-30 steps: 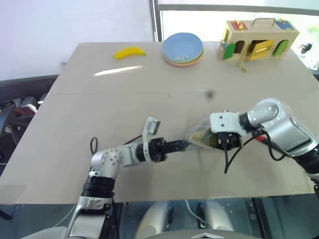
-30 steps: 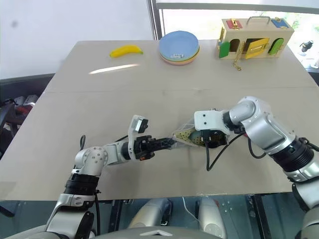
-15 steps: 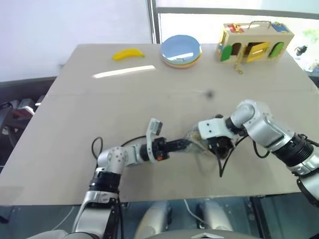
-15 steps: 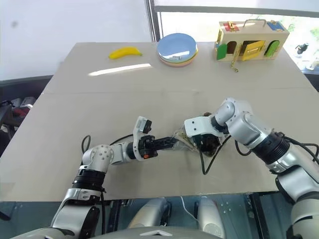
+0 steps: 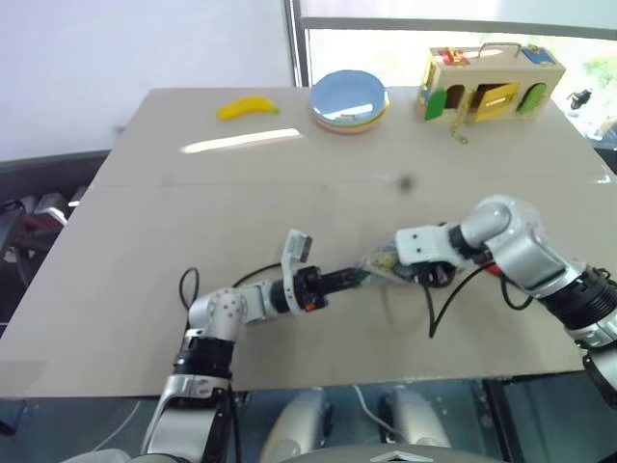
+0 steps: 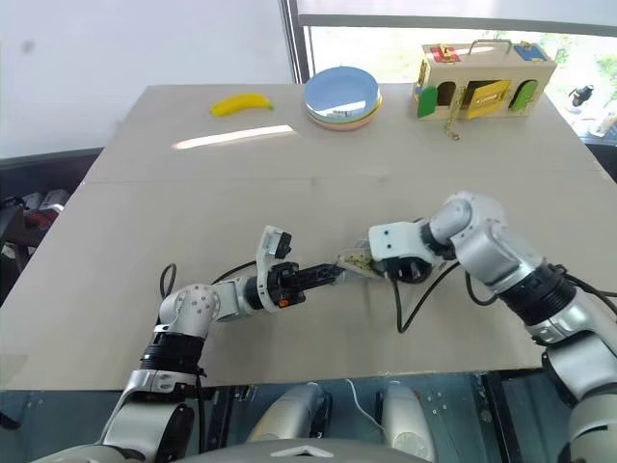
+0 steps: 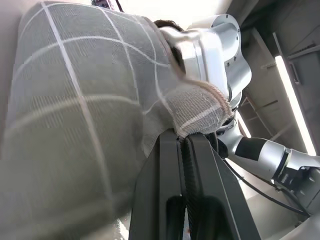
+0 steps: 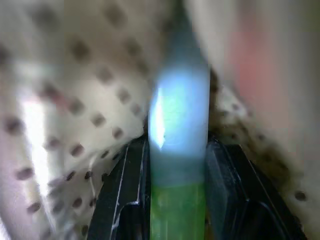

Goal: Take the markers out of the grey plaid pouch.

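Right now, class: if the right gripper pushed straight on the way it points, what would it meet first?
The right gripper sits inside the grey plaid pouch, its fingers either side of a teal-green marker. Straight on, it would probably meet the pouch's dotted lining first, though depth is unclear.

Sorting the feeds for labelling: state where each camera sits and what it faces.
Head eyes: from above, over the table, both arms.
Left wrist: along the left gripper, shut on the grey plaid pouch; right arm behind.
Right wrist: inside the pouch, right gripper shut on a marker.
Shared: the pouch.
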